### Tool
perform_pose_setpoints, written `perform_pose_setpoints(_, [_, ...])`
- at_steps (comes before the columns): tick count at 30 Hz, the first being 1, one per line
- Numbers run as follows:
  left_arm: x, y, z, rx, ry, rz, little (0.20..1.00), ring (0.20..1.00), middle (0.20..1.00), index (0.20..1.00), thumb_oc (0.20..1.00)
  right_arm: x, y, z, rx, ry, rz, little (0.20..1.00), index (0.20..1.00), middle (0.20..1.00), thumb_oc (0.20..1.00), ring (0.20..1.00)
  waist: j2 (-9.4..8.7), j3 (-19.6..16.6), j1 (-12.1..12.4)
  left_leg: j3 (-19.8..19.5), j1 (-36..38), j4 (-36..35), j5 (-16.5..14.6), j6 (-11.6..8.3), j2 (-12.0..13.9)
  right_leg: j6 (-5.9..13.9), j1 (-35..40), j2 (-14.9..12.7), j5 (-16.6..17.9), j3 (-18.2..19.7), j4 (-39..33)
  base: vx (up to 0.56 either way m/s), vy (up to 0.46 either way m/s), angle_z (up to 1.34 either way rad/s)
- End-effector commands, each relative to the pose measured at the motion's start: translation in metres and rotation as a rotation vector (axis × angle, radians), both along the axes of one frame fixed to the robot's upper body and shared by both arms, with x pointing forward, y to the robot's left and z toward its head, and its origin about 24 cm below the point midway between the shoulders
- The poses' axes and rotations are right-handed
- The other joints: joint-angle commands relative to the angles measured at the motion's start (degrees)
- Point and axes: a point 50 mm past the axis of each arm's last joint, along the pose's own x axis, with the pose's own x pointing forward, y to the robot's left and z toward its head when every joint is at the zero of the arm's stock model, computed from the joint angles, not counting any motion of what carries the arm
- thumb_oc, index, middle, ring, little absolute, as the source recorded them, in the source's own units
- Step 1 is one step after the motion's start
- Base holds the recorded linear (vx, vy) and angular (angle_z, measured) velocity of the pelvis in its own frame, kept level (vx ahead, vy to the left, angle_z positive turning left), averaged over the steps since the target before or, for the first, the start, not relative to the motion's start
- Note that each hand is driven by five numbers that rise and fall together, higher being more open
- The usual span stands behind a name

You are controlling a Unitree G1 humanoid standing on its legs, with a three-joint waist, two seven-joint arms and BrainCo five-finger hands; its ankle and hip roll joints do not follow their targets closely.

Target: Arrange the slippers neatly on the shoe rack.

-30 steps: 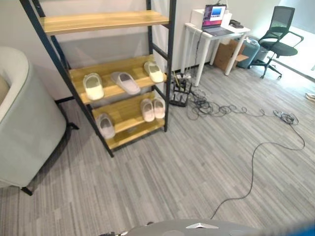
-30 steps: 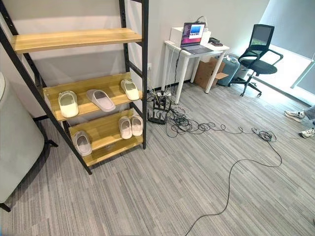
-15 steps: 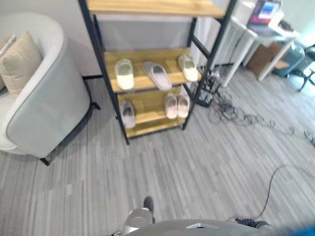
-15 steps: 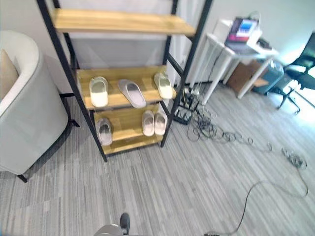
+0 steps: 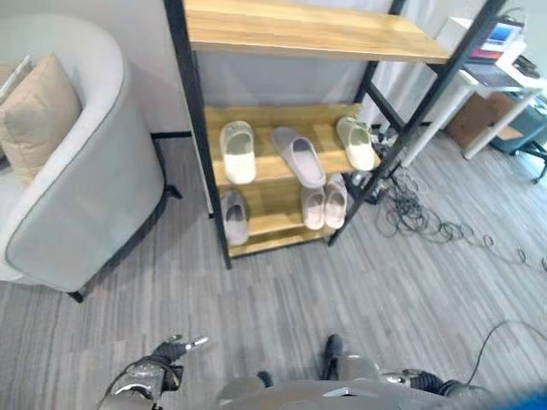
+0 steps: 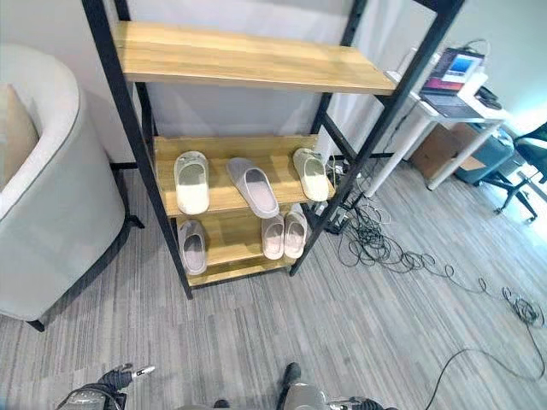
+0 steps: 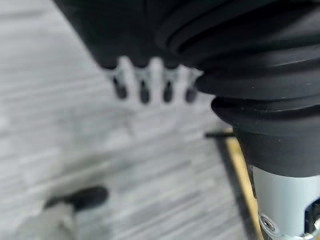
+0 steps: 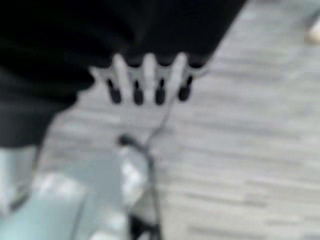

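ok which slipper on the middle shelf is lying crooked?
The grey slipper in the middle, angled diagonally; the two cream slippers beside it point roughly straight back.

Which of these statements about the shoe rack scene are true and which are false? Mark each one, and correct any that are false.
1. The top shelf of the shoe rack holds a pair of slippers. False: it is bare.
2. Three slippers lie on the middle shelf: a cream slipper, a grey slipper and another cream slipper. True.
3. The grey slipper lies at an angle to its neighbours. True.
4. The left hand holds a slipper. False: its fingers are straight and hold nothing.
5. A pink pair sits side by side on the bottom shelf. True.
6. The armchair stands on the robot's right of the rack. False: on its left.
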Motion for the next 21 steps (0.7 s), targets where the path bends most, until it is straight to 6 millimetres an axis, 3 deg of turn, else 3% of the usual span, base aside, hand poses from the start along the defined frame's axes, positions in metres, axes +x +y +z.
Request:
perform_pose_setpoints(1, [-0.017, -0.010, -0.008, 0.002, 0.073, -0.001, 1.000, 1.000, 1.000, 1.000, 1.000, 0.009, -0.002, 0.002, -0.040, -0.028, 0.011, 1.000, 1.000, 1.000, 1.000, 1.000, 0.92, 2.07, -0.67, -2.80, -4.34, 5.53, -3.03, -3.58, 1.24, 3.69, 6.39, -0.93, 1.20, 3.17, -0.49, 0.27, -0.261, 0.22])
perform_pose_setpoints(3, [-0.036, -0.017, -0.015, -0.018, 0.142, 0.007, 1.000, 1.000, 1.000, 1.000, 1.000, 0.000, 0.002, -0.002, -0.044, 0.025, 0.047, 1.000, 1.000, 1.000, 1.000, 1.000, 0.98, 0.34, -0.62, -4.17, -2.59, 4.36, -2.85, -4.90, 1.66, 3.07, 9.49, 2.71, -2.13, 6.03, -4.15, 0.25, -0.333, 0.27])
perform_pose_setpoints(6, [-0.047, -0.028, -0.020, -0.061, 0.170, 0.024, 1.000, 1.000, 1.000, 1.000, 1.000, 0.000, -0.003, 0.000, -0.056, 0.038, 0.059, 1.000, 1.000, 1.000, 1.000, 1.000, 2.15, -0.98, -0.30, -4.84, -0.73, 2.47, -1.83, -6.07, 3.65, 1.82, 11.24, 4.53, -4.39, 5.41, -4.56, 0.18, -0.323, 0.12])
perform_pose_setpoints(7, [-0.050, -0.035, -0.022, -0.085, 0.182, 0.031, 1.000, 1.000, 1.000, 1.000, 1.000, 0.004, -0.006, 0.001, -0.057, 0.022, 0.033, 1.000, 1.000, 1.000, 1.000, 1.000, 3.04, -1.26, 0.03, -6.30, -0.96, 3.18, -1.07, -7.41, 5.46, 0.34, 11.37, 5.80, -6.60, 4.65, -3.55, 0.23, -0.497, 0.09])
perform_pose_setpoints(10, [-0.046, -0.049, -0.025, -0.129, 0.163, 0.028, 1.000, 1.000, 1.000, 1.000, 1.000, -0.001, -0.011, 0.002, -0.079, 0.043, 0.046, 1.000, 1.000, 1.000, 1.000, 1.000, 4.05, 0.02, 0.74, -7.49, -5.31, 13.00, 4.08, -10.13, 8.39, -2.64, 13.50, 7.80, -9.05, 2.62, -3.56, 0.14, -0.305, 0.30])
perform_pose_setpoints(11, [-0.046, -0.049, -0.025, -0.129, 0.162, 0.028, 1.000, 1.000, 1.000, 1.000, 1.000, -0.001, -0.011, 0.002, -0.080, 0.043, 0.046, 1.000, 1.000, 1.000, 1.000, 1.000, 4.12, 0.01, 0.64, -7.62, -5.49, 13.25, 3.97, -10.16, 8.44, -2.67, 13.48, 7.86, -9.06, 2.51, -3.56, 0.03, -0.179, 0.41])
perform_pose_setpoints(12, [-0.036, -0.057, -0.026, -0.145, 0.135, 0.006, 1.000, 1.000, 1.000, 1.000, 1.000, -0.001, -0.018, 0.004, -0.106, 0.046, 0.044, 1.000, 1.000, 1.000, 1.000, 1.000, 4.22, 1.56, 0.85, -6.74, -9.41, 19.93, 6.23, -9.23, 8.93, -3.78, 14.61, 7.87, -9.40, 1.40, -3.66, 0.01, -0.109, 0.36])
perform_pose_setpoints(15, [-0.031, -0.061, -0.025, -0.152, 0.112, -0.006, 1.000, 1.000, 1.000, 1.000, 1.000, 0.003, -0.022, 0.006, -0.121, 0.037, 0.054, 1.000, 1.000, 1.000, 1.000, 1.000, 4.56, 2.40, 0.76, -4.69, -12.47, 22.96, 5.78, -8.38, 9.43, -4.23, 15.42, 8.00, -10.27, 0.62, -3.88, 0.06, -0.102, 0.28])
perform_pose_setpoints(16, [-0.029, -0.058, -0.025, -0.143, 0.100, 0.007, 1.000, 1.000, 1.000, 1.000, 1.000, 0.010, -0.022, 0.008, -0.133, 0.002, 0.073, 1.000, 1.000, 1.000, 1.000, 1.000, 4.40, 2.84, 1.45, -5.11, -14.95, 20.92, 4.86, -8.32, 7.69, -4.07, 15.75, 8.04, -10.51, 0.99, -4.42, 0.18, -0.050, 0.17])
perform_pose_setpoints(18, [-0.030, -0.056, -0.024, -0.131, 0.097, 0.025, 1.000, 1.000, 1.000, 1.000, 1.000, 0.017, -0.024, 0.010, -0.154, -0.035, 0.075, 1.000, 1.000, 1.000, 1.000, 1.000, 4.19, 2.68, 1.74, -4.75, -15.31, 15.42, 4.01, -8.61, 7.77, -3.44, 15.99, 8.14, -10.99, 1.02, -5.06, 0.21, 0.027, 0.08])
perform_pose_setpoints(21, [-0.035, -0.052, -0.024, -0.119, 0.109, 0.040, 1.000, 1.000, 1.000, 1.000, 1.000, 0.020, -0.027, 0.012, -0.161, -0.045, 0.051, 1.000, 1.000, 1.000, 1.000, 1.000, 4.62, 2.67, 3.16, -6.89, -17.83, 4.83, 9.78, -10.32, 8.99, -3.07, 18.09, 9.02, -12.08, 1.45, -6.32, 0.24, 0.098, -0.09])
